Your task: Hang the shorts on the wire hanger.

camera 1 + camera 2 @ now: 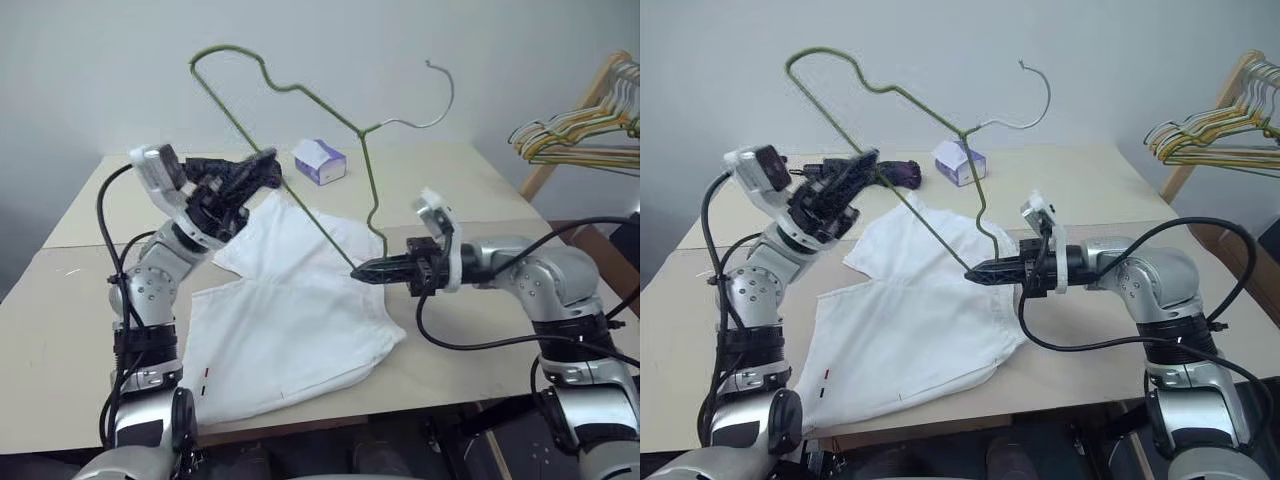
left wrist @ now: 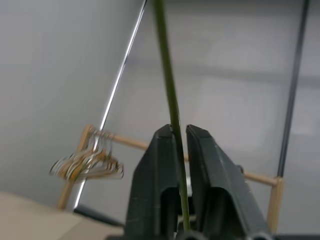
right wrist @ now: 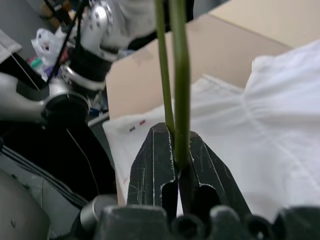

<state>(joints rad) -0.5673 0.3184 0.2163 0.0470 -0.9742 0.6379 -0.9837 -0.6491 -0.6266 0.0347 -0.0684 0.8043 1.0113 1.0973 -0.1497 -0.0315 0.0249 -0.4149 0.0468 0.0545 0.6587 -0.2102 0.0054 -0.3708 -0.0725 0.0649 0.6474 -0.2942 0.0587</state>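
1. White cloth lies nearest: the shorts [image 1: 290, 330] rest flat and spread on the beige worktop [image 1: 60, 330], with small dark and red marks near the front hem. No gripper touches them.
2. Just above the right edge of the shorts, the right gripper [image 1: 362, 270] points level toward the robot's left. It is clenched on the lower corner of the wire hanger [image 1: 300, 205], where two runs of wire meet; the right wrist view shows both runs pinched between the fingers.
3. Further back and to the left, the left gripper [image 1: 262, 166] is raised and tilted upward. The long straight run of the hanger passes between its fingers [image 2: 160, 190]. The left wrist view shows a narrow gap beside the wire, so the frames do not settle whether this gripper clamps the wire or merely brackets it.
4. The hanger is held in the air over the shorts, its hook toward the right.
5. Behind it, a small white-and-purple tissue box [image 1: 320, 161] stands on the worktop. A bunch of coloured hangers [image 1: 585, 135] hangs on a wooden rack at the far right.
6. Risk assessment:
   - If the left gripper is loose, the hanger may pivot about the single right-hand pinch and swing down.
   - Thin wire may twist or slide in the fingers.
   - The flat shorts offer no open leg for threading; dragging the wire may bunch the cloth.
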